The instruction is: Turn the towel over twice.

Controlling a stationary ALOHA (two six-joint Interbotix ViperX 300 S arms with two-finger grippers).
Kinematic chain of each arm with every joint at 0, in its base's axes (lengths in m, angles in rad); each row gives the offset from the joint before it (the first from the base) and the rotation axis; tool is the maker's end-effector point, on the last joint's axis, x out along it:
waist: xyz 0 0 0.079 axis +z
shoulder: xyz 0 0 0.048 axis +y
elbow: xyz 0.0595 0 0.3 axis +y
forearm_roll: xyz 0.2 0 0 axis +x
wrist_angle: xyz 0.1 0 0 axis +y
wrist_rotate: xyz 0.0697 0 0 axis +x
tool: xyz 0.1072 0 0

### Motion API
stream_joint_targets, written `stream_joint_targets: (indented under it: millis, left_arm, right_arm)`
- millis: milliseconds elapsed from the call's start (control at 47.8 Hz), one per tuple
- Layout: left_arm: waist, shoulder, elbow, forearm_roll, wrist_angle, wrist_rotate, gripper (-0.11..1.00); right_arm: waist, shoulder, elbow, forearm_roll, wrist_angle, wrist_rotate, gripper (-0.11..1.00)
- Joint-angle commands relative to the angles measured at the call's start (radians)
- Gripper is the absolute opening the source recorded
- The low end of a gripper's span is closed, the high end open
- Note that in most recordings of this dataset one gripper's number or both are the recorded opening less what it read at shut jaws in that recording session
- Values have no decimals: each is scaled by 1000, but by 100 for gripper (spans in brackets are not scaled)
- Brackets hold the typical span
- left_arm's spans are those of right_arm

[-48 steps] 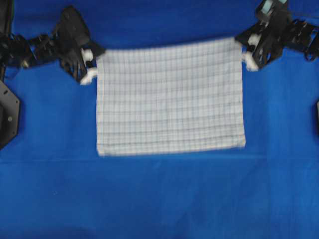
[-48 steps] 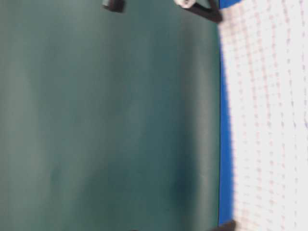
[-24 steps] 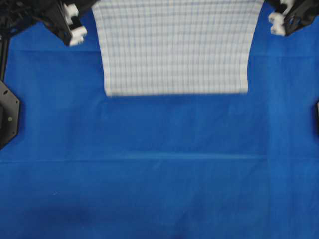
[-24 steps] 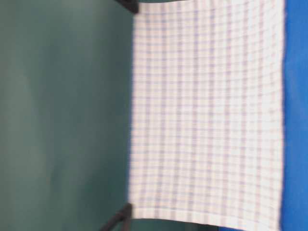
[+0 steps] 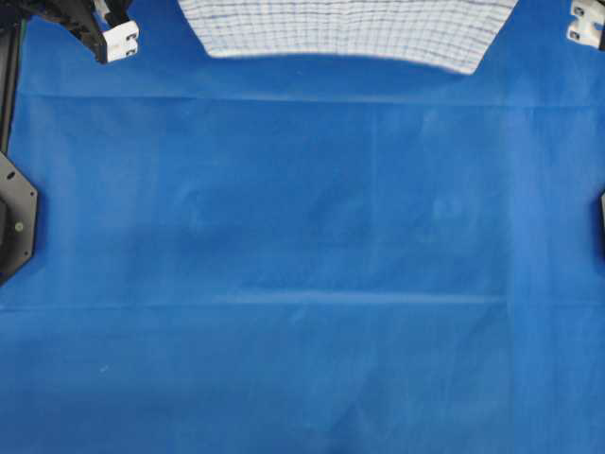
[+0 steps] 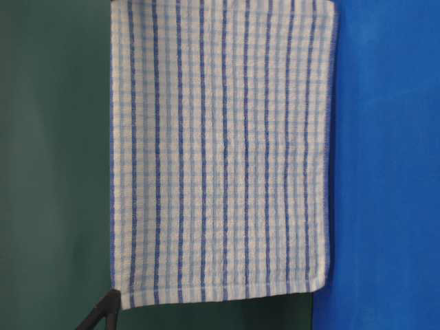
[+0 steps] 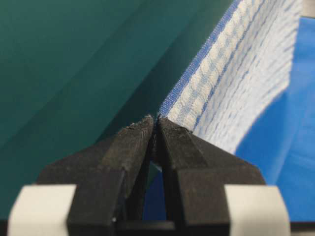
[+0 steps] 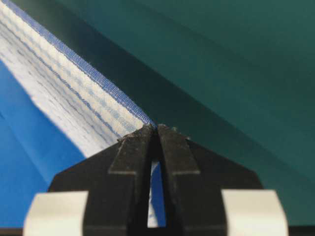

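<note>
The towel [image 6: 223, 151], white with dark-blue and light-blue stripes, hangs flat and upright above the blue table, stretched between both grippers. From overhead its lower part [image 5: 345, 28] shows at the far edge of the picture. My left gripper [image 7: 156, 120] is shut on one upper corner of the towel [image 7: 246, 64]. My right gripper [image 8: 156, 129] is shut on the other upper corner of the towel [image 8: 64, 83]. The hem runs taut away from each pair of tips.
The bright-blue table covering [image 5: 302, 284] lies bare, with faint creases. Black arm bases sit at the left edge [image 5: 14, 218] and the right edge [image 5: 601, 222]. A dark green backdrop [image 6: 55, 165] stands behind the towel.
Both grippers have risen and drawn back toward the far edge with the towel's corners. The towel has come off the table and now hangs upright.
</note>
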Motion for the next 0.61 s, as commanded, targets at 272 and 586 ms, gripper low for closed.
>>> stream_joint_targets:
  millis: [272, 586]
  left_arm:
    - [-32, -29, -11, -3, 100, 0, 4]
    - [-219, -21, 29, -3, 341, -49, 4]
  right_arm:
    - [58, -11, -11, 6, 74, 17, 5]
    - [301, -8, 97, 54, 141, 130, 5]
